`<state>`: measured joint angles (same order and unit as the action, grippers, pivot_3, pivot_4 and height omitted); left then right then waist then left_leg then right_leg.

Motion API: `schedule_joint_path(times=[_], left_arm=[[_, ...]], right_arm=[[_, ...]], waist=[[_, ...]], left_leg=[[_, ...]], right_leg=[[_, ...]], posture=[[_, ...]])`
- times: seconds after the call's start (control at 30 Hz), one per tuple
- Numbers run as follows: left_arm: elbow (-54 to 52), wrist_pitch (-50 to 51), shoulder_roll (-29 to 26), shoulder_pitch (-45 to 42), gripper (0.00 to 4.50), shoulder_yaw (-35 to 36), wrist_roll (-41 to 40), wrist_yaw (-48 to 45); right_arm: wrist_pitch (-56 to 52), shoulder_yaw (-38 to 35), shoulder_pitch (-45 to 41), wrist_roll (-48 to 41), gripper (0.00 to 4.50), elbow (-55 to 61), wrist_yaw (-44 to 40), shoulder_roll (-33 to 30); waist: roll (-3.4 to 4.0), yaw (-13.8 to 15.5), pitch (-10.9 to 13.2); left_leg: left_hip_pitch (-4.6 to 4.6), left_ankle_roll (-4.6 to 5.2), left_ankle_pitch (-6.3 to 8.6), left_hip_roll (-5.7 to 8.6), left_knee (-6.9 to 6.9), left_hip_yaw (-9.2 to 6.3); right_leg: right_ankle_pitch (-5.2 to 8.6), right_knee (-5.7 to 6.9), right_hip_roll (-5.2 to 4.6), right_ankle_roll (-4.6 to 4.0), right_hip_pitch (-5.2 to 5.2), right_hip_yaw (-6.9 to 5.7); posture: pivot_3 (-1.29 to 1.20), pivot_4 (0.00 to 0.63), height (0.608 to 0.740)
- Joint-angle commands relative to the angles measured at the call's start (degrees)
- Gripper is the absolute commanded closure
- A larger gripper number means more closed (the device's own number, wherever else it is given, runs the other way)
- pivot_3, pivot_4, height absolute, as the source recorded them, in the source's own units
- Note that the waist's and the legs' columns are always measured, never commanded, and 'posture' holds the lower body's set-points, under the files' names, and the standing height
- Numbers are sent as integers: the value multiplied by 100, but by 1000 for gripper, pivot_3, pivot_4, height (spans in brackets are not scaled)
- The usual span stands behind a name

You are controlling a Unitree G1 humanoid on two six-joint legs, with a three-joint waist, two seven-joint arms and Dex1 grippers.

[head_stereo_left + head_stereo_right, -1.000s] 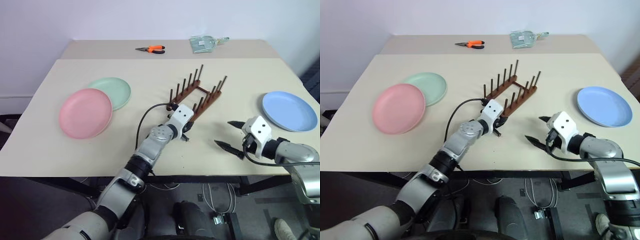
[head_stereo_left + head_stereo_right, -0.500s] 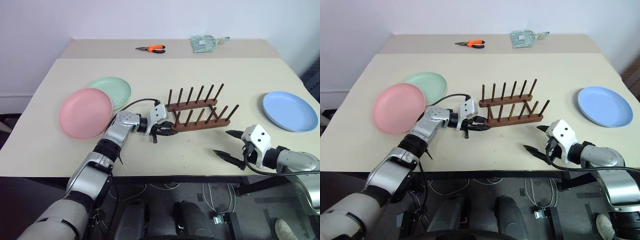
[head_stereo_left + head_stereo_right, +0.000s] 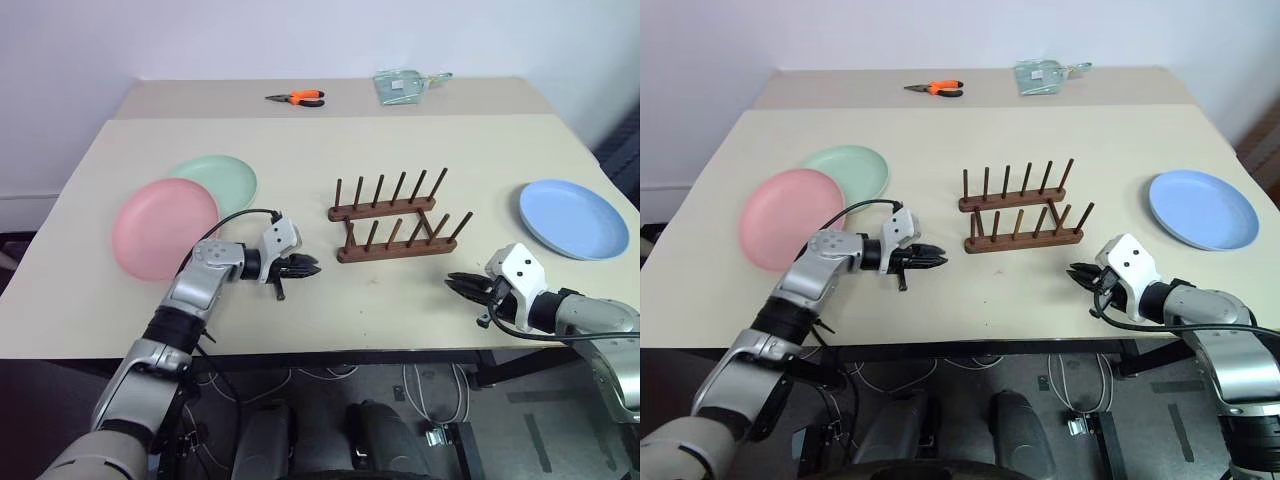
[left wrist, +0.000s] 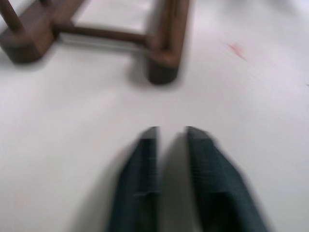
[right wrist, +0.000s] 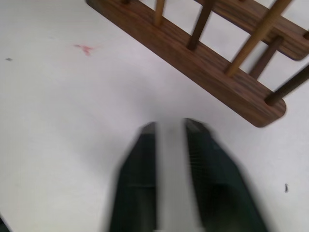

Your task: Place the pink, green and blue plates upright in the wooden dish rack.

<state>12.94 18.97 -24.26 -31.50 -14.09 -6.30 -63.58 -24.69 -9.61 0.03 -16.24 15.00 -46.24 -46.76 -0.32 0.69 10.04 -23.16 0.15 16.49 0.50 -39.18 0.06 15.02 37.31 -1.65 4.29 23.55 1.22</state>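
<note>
The pink plate (image 3: 165,227) lies flat at the table's left, overlapping the rim of the green plate (image 3: 218,178) behind it. Far to the right, the blue plate (image 3: 574,219) lies flat. The wooden dish rack (image 3: 397,230) stands empty mid-table, its two peg rows running left to right. My left gripper (image 3: 310,268) is shut and holds nothing. It points at the rack's left end (image 4: 164,48) from a short gap away, low over the table. My right gripper (image 3: 455,283) is shut and empty, near the front edge, just right of the rack's front rail (image 5: 193,58).
Orange-handled pliers (image 3: 300,97) and a clear plastic bag (image 3: 405,85) lie on the second table at the back. A black cable loops over my left wrist. Bare tabletop (image 3: 400,300) runs between the rack and the front edge.
The rack swung from diagonal to crosswise under my left gripper. That gripper then let go, drew back to the left and shut. My right gripper went from wide open to shut.
</note>
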Motion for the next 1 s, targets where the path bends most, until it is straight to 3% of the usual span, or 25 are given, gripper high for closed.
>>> schedule_joint_path(times=[0.03,0.23,0.53,0.87,0.93,0.97,1.0], left_arm=[[-1021,536,284,156,4475,-295,-28,361],[-899,1072,1120,9,4475,-725,767,1908],[445,470,1746,-550,4475,-526,1404,3758],[1467,-162,1837,-987,4475,-428,1466,4086],[1234,-143,1783,-904,4475,-397,1362,3933],[793,-43,1721,-720,4499,-247,1094,3713],[326,68,1675,-514,4245,-65,742,3453]], right_arm=[[126,224,-286,411,4500,-196,243,-13],[140,811,-919,1099,4500,-874,741,230],[709,1398,-2123,1933,4500,-2483,1402,747],[1890,1648,-3242,2507,4500,-4145,1898,1153],[1827,1558,-3171,2273,4500,-3974,1524,1112],[1752,1479,-3015,2046,4260,-3645,1204,1040],[1763,1424,-2866,1895,3990,-3343,978,973]], waist=[[0,36,0],[0,6,0],[-3,-48,-1],[-2,-44,-1],[-2,-44,-1],[-2,-45,-1],[-1,-46,-1]], left_leg=[[-1,0,0,1,-3,0],[-2,1,0,5,-5,0],[45,1,0,3,1,6],[52,-1,-1,4,7,15],[52,-1,-1,3,8,15],[51,-1,0,3,9,15],[50,0,0,3,11,15]], right_leg=[[0,-2,-3,0,-2,-3],[0,-3,-1,0,-2,-2],[-1,5,11,1,-34,5],[-1,4,7,1,-37,9],[-1,5,7,1,-37,10],[-1,4,7,1,-37,10],[-1,4,7,1,-35,10]], posture=[[0,150,740],[0,150,740],[0,150,740],[0,150,740],[0,150,740],[0,150,740],[0,150,740]])
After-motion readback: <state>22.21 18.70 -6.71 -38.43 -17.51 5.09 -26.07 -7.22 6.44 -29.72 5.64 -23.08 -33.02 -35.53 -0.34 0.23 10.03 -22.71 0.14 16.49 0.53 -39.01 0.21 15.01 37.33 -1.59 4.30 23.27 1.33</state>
